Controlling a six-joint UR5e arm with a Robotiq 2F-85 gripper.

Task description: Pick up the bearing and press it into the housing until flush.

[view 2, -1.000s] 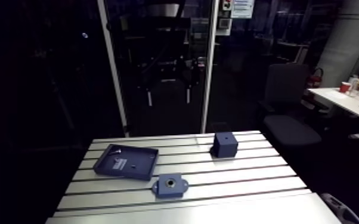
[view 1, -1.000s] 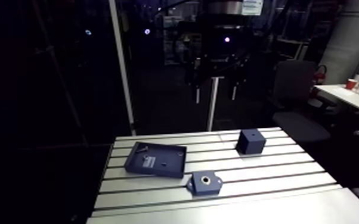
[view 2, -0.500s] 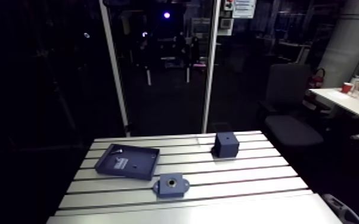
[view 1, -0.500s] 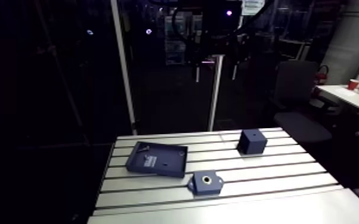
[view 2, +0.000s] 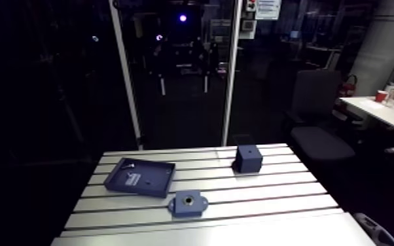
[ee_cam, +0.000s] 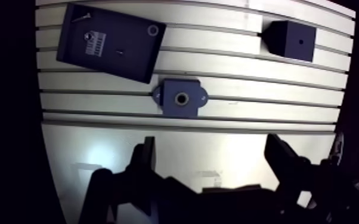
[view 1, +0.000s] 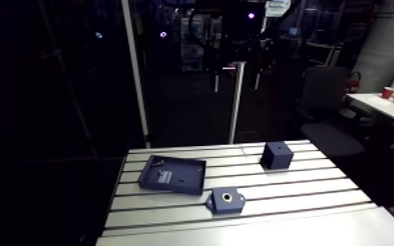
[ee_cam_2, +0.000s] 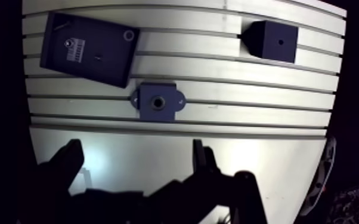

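While the black two-fingered gripper (ee_cam: 213, 156) hangs high over the slotted aluminium table (ee_cam: 265, 116), nothing is gripped.

In the wrist view the jaws are seen spread wide, with only table top between the fingers (ee_cam: 148, 156). Just ahead of them, the dark blue flanged housing block (ee_cam: 180, 98) is set flat on the table, its round bore turned upward. Just beside it and farther on, the dark blue shallow tray (ee_cam: 128, 62) is laid askew. The small ring-shaped bearing (ee_cam: 153, 30) is found inside it, at the corner nearest the dark blue cube (ee_cam: 290, 39), and a white label (ee_cam: 95, 43) is seen on the tray floor. The cube is placed farthest off, well apart from the tray.
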